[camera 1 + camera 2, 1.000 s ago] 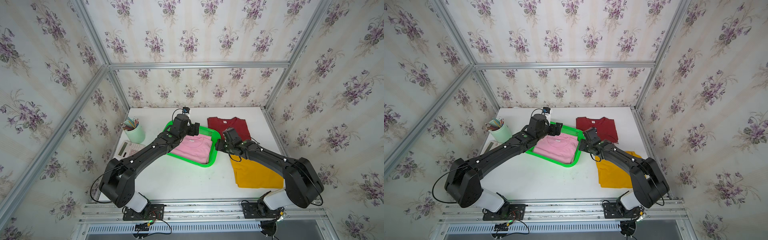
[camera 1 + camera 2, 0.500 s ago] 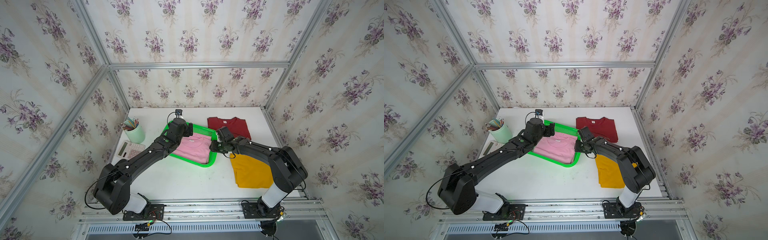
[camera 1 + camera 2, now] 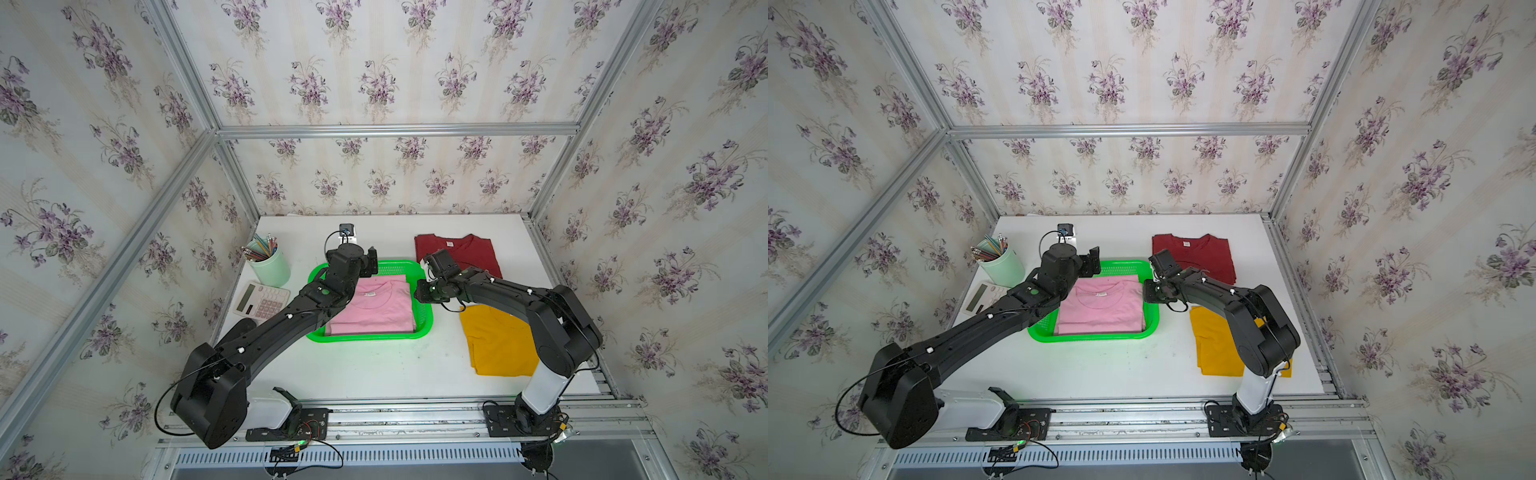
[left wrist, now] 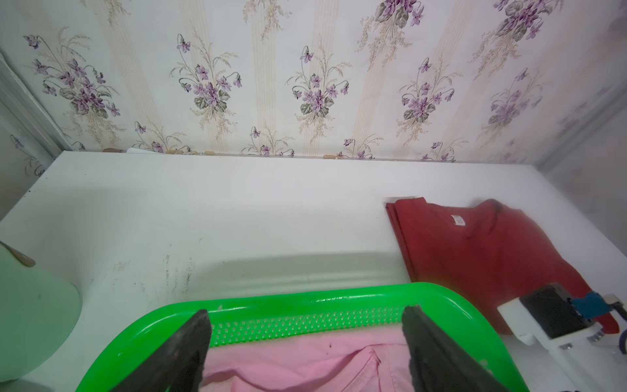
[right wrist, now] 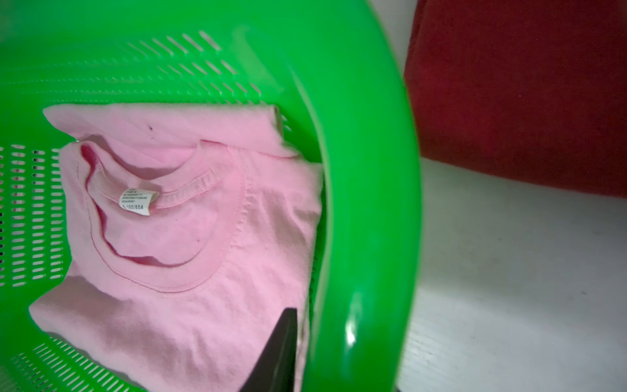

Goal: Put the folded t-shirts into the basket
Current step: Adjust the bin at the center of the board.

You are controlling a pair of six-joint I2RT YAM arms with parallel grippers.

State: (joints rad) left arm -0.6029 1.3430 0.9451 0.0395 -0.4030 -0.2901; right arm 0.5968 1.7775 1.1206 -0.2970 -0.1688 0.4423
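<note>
- I am reading the step in hand as taking the bright green perforated plastic basket (image 3: pixel 370 336) by its side wall, where the right end effector (image 3: pixel 419 293) is sitting.
- To do it well, I am wanting plastic only in the grip. The folded pink cloth t-shirt (image 3: pixel 374 303) is lying inside the basket, right against the inner finger (image 5: pixel 278 349), and could get pinched.
- Any pull should be running low and level along the white bench (image 3: pixel 374 374), so the basket is not tipping.
- The right end effector is looking narrow from above. The rim is hiding its outer finger, so I cannot tell whether it is clamping.
- The left end effector (image 4: pixel 307 312) is gaping wide above the basket's far end, holding nothing.
- The dark red folded t-shirt (image 3: pixel 457 253) is lying just beyond the right end effector and the mustard yellow folded t-shirt (image 3: pixel 494 345) just behind it. Both are lying outside the basket.
</note>
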